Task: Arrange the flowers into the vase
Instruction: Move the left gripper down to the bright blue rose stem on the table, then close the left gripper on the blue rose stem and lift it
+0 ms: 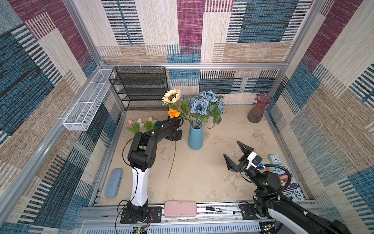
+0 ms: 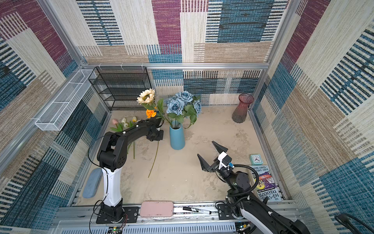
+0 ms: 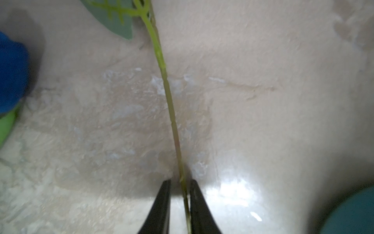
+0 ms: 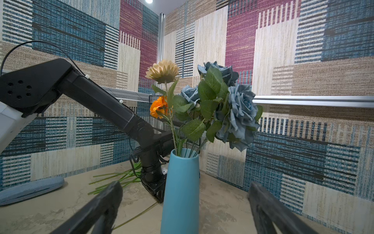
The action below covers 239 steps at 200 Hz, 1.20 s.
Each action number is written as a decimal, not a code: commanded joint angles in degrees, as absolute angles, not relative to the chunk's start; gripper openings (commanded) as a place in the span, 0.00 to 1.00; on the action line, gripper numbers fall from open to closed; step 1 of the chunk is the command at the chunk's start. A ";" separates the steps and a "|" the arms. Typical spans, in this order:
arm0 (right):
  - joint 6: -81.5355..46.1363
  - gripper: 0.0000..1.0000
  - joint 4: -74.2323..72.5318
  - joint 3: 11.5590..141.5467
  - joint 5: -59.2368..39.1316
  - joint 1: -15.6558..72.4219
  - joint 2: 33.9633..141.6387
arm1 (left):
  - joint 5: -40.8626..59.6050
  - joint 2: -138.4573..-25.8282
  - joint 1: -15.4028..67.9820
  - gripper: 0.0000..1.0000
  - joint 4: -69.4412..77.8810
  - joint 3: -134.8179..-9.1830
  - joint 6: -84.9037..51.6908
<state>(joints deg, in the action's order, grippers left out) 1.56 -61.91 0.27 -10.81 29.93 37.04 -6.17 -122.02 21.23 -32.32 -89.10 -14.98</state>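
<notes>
Flower stem (image 3: 172, 121) lies between the left hand's (image 3: 180, 182) still-closing tips, not yet pinched, low on the worktop (image 1: 202, 178), probably for lifting clear of the tulips (image 1: 141, 121). Just beside stands the blue vase (image 1: 195, 137) holding roses (image 1: 199, 106) and sunflower (image 1: 171, 96); the right hand (image 1: 231, 148), spread and well apart, leaves open room between them.

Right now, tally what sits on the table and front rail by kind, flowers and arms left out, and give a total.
Vases: 2
Cases: 2
Shelf: 1
Marker: 1
Clock: 1
Book: 1
Total: 8
</notes>
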 commanded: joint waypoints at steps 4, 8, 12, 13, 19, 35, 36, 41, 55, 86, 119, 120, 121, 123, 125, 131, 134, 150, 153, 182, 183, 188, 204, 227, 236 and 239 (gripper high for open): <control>1.41 1.00 -64.03 -0.87 -9.20 29.97 36.48 | -6.74 -120.98 21.27 0.08 -35.85 -86.70 -16.13; 1.41 1.00 -64.07 -0.86 -9.07 29.97 36.48 | -6.77 -120.32 21.27 0.05 -35.52 -86.03 -16.24; 1.33 1.00 -64.00 -0.80 -8.97 29.97 36.47 | -6.77 -119.49 21.27 0.03 -35.07 -85.27 -16.34; 1.32 1.00 -64.03 -0.84 -8.92 29.97 36.47 | -6.81 -119.25 21.27 0.02 -34.94 -85.04 -16.34; 1.32 1.00 -64.01 -0.84 -8.88 29.97 36.39 | -6.90 -117.86 21.27 0.00 -34.16 -83.65 -16.50; 1.32 1.00 -64.04 -0.83 -8.79 29.97 36.38 | -7.22 -112.94 21.27 0.00 -31.46 -79.20 -17.07; 1.32 1.00 -64.01 -0.85 -8.79 29.97 36.38 | -7.30 -112.59 21.27 0.00 -31.29 -78.89 -17.10; 1.32 1.00 -64.06 -0.86 -8.71 29.97 36.39 | -7.53 -110.76 21.27 0.00 -30.41 -77.44 -17.37; 1.24 1.00 -64.25 -0.94 -8.45 29.97 36.57 | -7.51 -105.11 21.19 0.00 -27.42 -73.00 -17.94; 1.05 1.00 -64.40 -0.90 -8.62 29.97 36.47 | -8.15 -92.16 21.09 0.00 -23.33 -65.27 -19.47; 0.97 1.00 -64.74 -1.10 -7.95 29.97 36.64 | -12.77 -74.12 21.09 0.00 -15.21 -52.53 -22.13; 0.97 1.00 -64.80 -1.12 -7.98 29.97 36.60 | -12.85 -73.49 21.09 0.00 -14.90 -52.19 -22.14; 0.97 1.00 -64.79 -1.09 -7.99 29.97 36.62 | -13.15 -72.87 21.09 0.00 -14.57 -51.76 -22.14; 0.97 1.00 -64.84 -1.11 -7.95 29.97 36.64 | -13.55 -72.14 21.09 0.00 -13.93 -50.97 -22.15; 0.97 1.00 -64.84 -1.11 -7.99 29.97 36.65 | -13.93 -70.55 21.09 0.00 -13.30 -50.19 -22.08; 0.88 1.00 -64.94 -1.06 -7.95 29.97 36.72 | -15.16 -66.70 21.09 0.00 -11.30 -47.71 -21.79; 0.80 1.00 -64.99 -1.10 -7.98 29.97 36.74 | -15.69 -64.72 21.09 0.00 -10.16 -46.33 -21.53; 0.86 1.00 -65.04 -1.01 -8.28 29.97 36.92 | -18.01 -54.42 21.09 0.00 -3.11 -39.45 -19.15; 0.88 1.00 -64.90 -0.90 -8.41 29.97 36.94 | -17.91 -52.80 21.09 0.00 -1.83 -38.45 -18.40; 1.58 1.00 -63.29 0.14 -10.03 29.97 35.54 | -12.43 -40.42 21.09 0.00 6.13 -33.43 -11.09; 1.58 1.00 -63.29 0.16 -10.02 29.97 35.53 | -12.06 -40.07 21.09 0.00 6.36 -33.33 -10.90; 1.66 1.00 -63.20 0.28 -10.05 29.97 35.36 | -10.03 -38.24 21.09 0.00 7.70 -32.87 -9.71; 2.17 1.00 -62.21 1.48 -10.65 29.97 35.09 | -3.30 -33.41 21.16 0.00 12.95 -31.19 -7.11; 2.29 1.00 -61.50 3.35 -12.51 29.97 35.35 | 8.06 -29.68 21.18 0.00 20.06 -31.01 -5.00; 2.20 1.00 -61.30 4.13 -13.43 29.97 35.66 | 13.40 -29.68 21.14 0.00 21.86 -32.19 -4.75; 2.20 1.00 -61.23 4.32 -13.74 29.97 35.80 | 15.02 -29.86 21.18 0.00 22.36 -32.68 -4.75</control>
<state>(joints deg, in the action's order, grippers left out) 1.85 -61.95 2.70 -10.76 29.93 35.29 -0.84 -30.41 21.17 11.20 -31.00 -8.88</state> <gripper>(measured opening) 0.998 0.070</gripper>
